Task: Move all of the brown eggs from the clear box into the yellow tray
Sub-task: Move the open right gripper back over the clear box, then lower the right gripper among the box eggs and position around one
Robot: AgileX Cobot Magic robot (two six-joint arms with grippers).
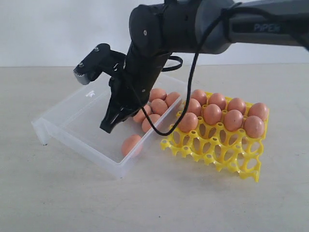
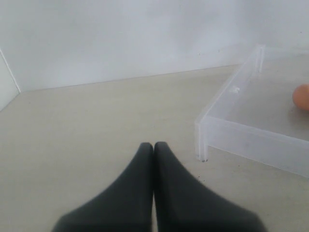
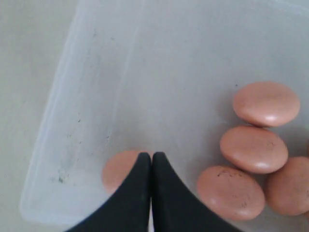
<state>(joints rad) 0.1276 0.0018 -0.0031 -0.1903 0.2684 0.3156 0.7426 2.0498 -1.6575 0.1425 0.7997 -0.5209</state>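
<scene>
The clear box [image 1: 72, 123] lies at left with several brown eggs [image 1: 158, 105] bunched at its far end and one lone egg [image 1: 131, 144] by its near wall. The yellow tray [image 1: 227, 155] beside it holds several eggs [image 1: 212, 114] in its back rows. My right gripper [image 1: 109, 126] hangs shut and empty well above the box, near the lone egg. In the right wrist view the shut gripper [image 3: 152, 155] partly covers that egg [image 3: 117, 170], with other eggs [image 3: 253, 149] off to the side. My left gripper [image 2: 153, 145] is shut and empty over the table, near a corner of the box [image 2: 241, 131].
The right arm [image 1: 193, 24] reaches across from the right above the tray and box, its cable [image 1: 186, 104] looping down over the eggs. The box's near corner overhangs on a small leg [image 1: 42, 140]. Bare table [image 1: 154, 203] lies in front.
</scene>
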